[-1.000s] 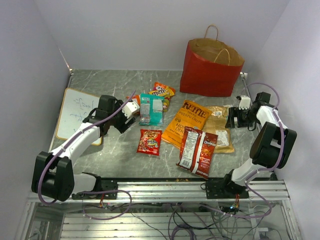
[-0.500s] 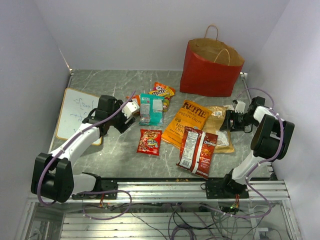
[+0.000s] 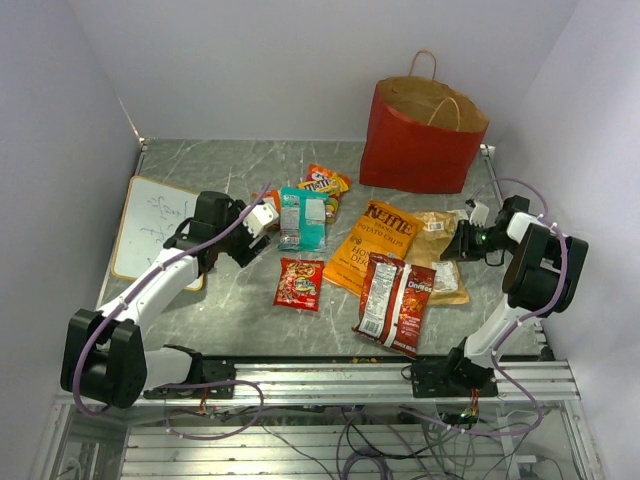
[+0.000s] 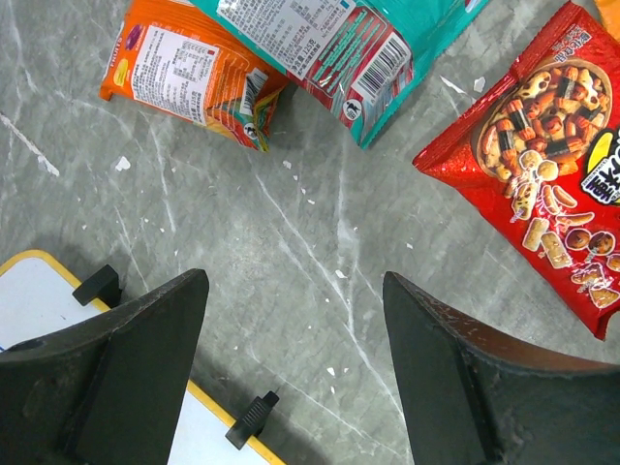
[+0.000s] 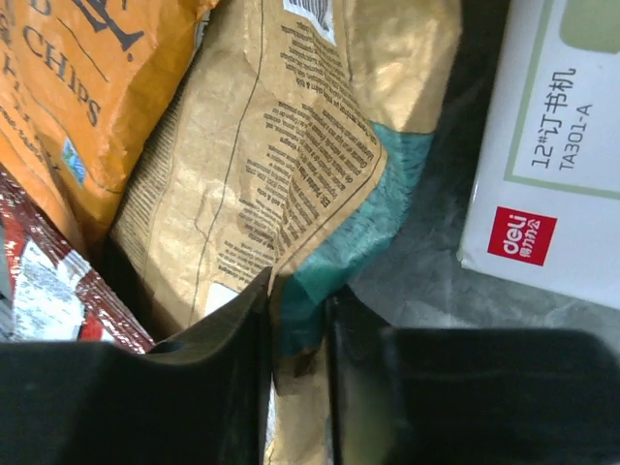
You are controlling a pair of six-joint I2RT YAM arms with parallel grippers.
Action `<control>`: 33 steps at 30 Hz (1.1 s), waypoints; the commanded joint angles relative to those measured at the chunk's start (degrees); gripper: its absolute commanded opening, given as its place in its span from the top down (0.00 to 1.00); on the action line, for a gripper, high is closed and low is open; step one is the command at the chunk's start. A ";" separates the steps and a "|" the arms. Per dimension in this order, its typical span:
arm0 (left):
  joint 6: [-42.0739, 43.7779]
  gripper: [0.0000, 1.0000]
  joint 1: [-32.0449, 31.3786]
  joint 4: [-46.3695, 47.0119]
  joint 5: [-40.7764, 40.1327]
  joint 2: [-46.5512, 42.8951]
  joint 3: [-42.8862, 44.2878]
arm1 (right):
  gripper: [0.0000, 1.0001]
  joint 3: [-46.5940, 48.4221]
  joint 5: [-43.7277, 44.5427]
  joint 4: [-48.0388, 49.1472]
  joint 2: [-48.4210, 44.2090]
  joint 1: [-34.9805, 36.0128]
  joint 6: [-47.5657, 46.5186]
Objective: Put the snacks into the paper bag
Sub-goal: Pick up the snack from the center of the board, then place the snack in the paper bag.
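- Tan bag: flat on the grey marbled table, long axis running near to far, left edge overlapped by the orange Kettle chip bag. Crinkled kraft-look paper, teal patch, fine black print.
- Right gripper: clenched on a raised fold at the tan bag's right edge, black fingers almost together.
- Left gripper: spread wide, gripping nothing, over bare table between the white board and the small red pack.
- Paper bag: upright at the far right, mouth up, red outside, brown inside, twisted handles; beyond the tan bag, not touching.
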 commanded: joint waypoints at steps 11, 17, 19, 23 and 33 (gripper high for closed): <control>1.04 0.16 -0.50 1.60 2.13 -3.04 -1.14 | 1.00 10.82 -6.00 -12.85 -8.09 -1.03 -7.56; 1.13 0.16 -0.47 1.84 2.54 -3.67 -1.33 | 1.00 17.52 -4.84 -19.75 -13.53 -1.06 -10.47; 1.05 0.16 -0.48 1.74 2.74 -3.90 -1.33 | 1.00 20.07 -2.83 -20.84 -15.52 -1.06 -10.85; 1.13 0.16 -0.52 2.09 3.53 -4.39 -1.63 | 1.00 25.97 3.44 -21.86 -19.59 -1.06 -10.95; 1.44 0.16 -0.54 2.29 3.88 -4.96 -1.95 | 1.00 40.36 21.79 -19.82 -25.10 -1.06 -7.10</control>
